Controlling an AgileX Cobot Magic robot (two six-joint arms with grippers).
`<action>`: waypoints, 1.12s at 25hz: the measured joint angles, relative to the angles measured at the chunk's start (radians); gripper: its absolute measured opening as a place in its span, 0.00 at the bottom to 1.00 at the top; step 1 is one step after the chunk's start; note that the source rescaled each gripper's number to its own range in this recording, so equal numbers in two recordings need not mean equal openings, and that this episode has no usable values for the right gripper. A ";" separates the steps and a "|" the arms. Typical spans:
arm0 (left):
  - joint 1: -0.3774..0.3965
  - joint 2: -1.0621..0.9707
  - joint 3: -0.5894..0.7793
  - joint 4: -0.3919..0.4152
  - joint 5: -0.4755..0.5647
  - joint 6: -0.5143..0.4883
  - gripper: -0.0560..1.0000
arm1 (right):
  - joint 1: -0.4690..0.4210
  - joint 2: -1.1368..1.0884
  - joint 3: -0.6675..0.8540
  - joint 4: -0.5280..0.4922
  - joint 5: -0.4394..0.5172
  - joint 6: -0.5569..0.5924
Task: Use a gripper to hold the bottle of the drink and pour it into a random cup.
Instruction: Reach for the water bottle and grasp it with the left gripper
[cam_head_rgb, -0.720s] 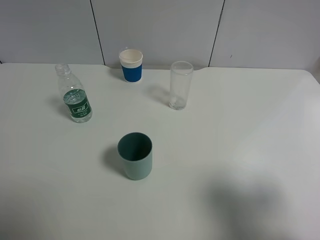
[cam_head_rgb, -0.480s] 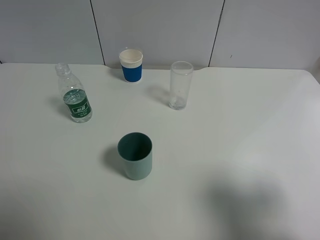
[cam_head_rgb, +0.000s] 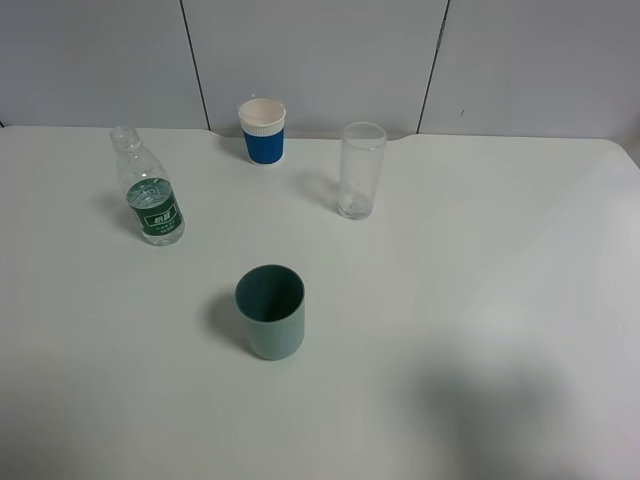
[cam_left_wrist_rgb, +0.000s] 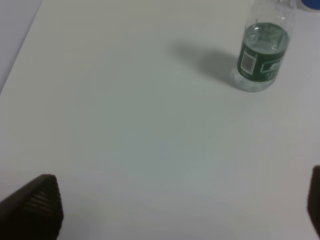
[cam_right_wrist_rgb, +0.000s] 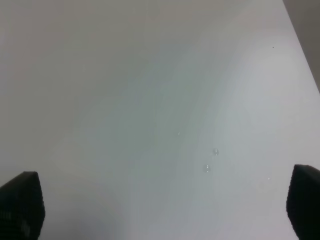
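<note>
Fingers (cam_left_wrist_rgb: 35, 212) of the left gripper (cam_left_wrist_rgb: 182, 197) are spread wide and empty above the table (cam_head_rgb: 500, 280); the right gripper (cam_right_wrist_rgb: 162, 200) is spread likewise. The bottle (cam_head_rgb: 150, 200) stands upright, capless, at the table's left, well apart from the green cup (cam_head_rgb: 270, 312).

The left gripper (cam_left_wrist_rgb: 172, 210) has its jaws spread wide. One black fingertip (cam_left_wrist_rgb: 35, 207) with a ribbed pad shows at one edge of its wrist view, and the other appears only as a dark sliver at the opposite edge. The right gripper (cam_right_wrist_rgb: 160, 205) is spread just as wide, with black fingertips (cam_right_wrist_rgb: 20, 202) at opposite edges of its wrist view. Both wrists are angled downward.
</note>
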 joint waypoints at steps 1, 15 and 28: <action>0.000 0.000 0.000 0.000 0.000 0.000 1.00 | 0.000 0.000 0.000 0.000 0.000 0.000; 0.000 0.000 0.000 0.000 0.000 0.000 1.00 | 0.000 0.000 0.000 0.000 0.000 0.000; 0.000 0.000 0.000 0.000 0.000 0.000 1.00 | 0.000 0.000 0.000 0.000 0.000 0.000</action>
